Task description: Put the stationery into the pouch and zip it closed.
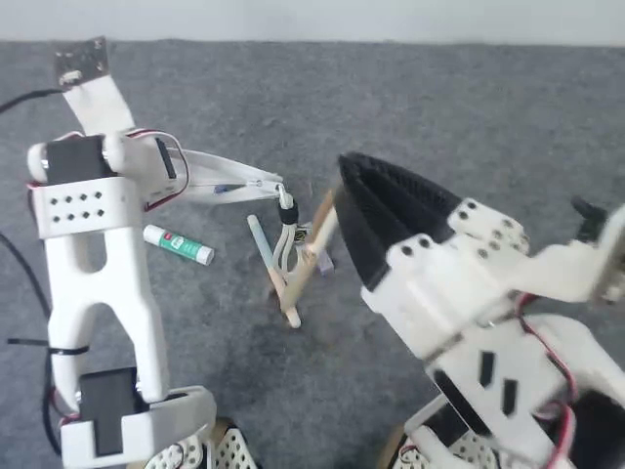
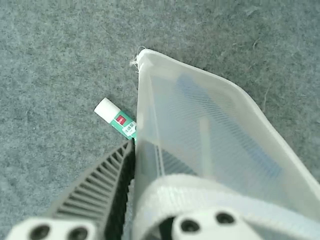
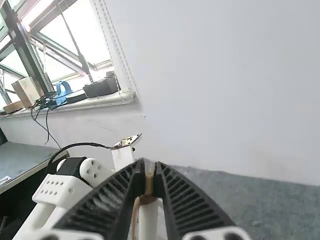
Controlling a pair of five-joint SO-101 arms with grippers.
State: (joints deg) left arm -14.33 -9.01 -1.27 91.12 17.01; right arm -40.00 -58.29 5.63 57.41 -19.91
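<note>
Currently gripping a translucent white mesh pouch [image 2: 210, 125] in the left hand [image 2: 135, 150], grey ribbed finger [image 2: 95, 200] pressed flat on the pouch wall, closed down with no gap. Holding the pouch off the grey carpet-like bench [image 1: 439, 107], tapered corner pointing away from the arm, frayed threads at the tip. Through the mesh wall, dimly, a blue item and a pale thin stick; cannot tell what exactly.

Pinching a tan wooden stick [image 1: 308, 259] in the right hand [image 3: 148, 167], black ribbed fingers [image 3: 185, 200] almost fully together, just a sliver of tan between them near the tips. Stick leaning steeply just past the pouch tip, lower end hanging well above the bench, upper end up at the black fingers.

Lying flat on the bench beside the pouch, on the left arm's side: a white glue stick [image 1: 179, 244] with a green label, apart from the pouch, touched by neither hand. Near the pouch tip, between glue stick and tan stick: a pale blue-green rod [image 1: 261, 244], pen-like, flat on the bench. Right under the pouch tip, a thin white loop [image 1: 284, 244], up against the tan stick; cannot tell whether hanging or lying, nor what it belongs to.
</note>
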